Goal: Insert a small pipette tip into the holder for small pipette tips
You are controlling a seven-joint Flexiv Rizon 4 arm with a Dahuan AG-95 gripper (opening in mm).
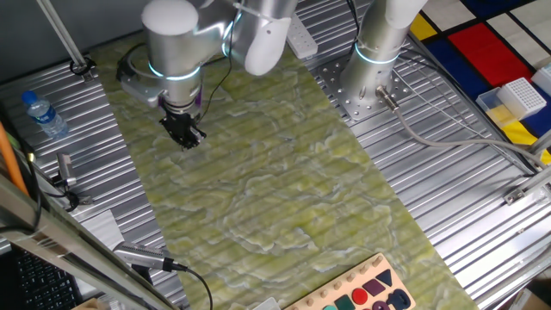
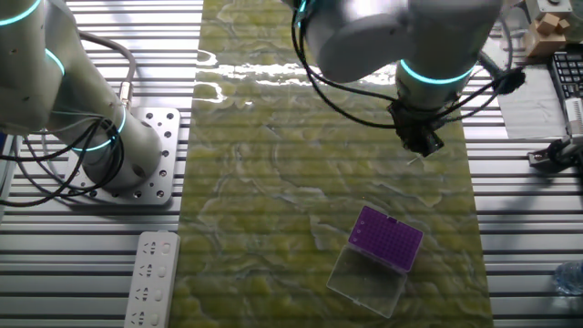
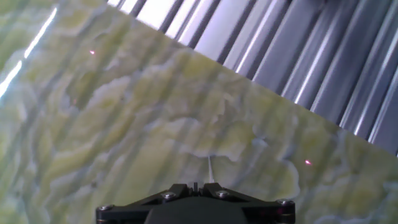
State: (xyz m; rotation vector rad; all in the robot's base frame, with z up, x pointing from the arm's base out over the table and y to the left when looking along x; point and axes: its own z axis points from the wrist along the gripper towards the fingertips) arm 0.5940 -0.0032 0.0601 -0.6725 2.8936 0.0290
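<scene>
One fixed view: gripper point(image 1: 184, 135) hangs low over the green mat point(image 1: 284, 181), holder hidden. Other fixed view: purple holder point(image 2: 386, 239) sits on the mat, well apart from the gripper point(image 2: 423, 146). Hand view: fingers pinched on a thin tip point(image 3: 210, 169)

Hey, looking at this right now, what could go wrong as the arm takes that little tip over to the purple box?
1. The pipette tip is thin and held only at its top by the pincer, so it could tilt or slip.
2. The purple holder sits skewed on the mat, with closely spaced holes, so the tip may strike between them.
3. Its open clear lid lies alongside and could be bumped.
</scene>
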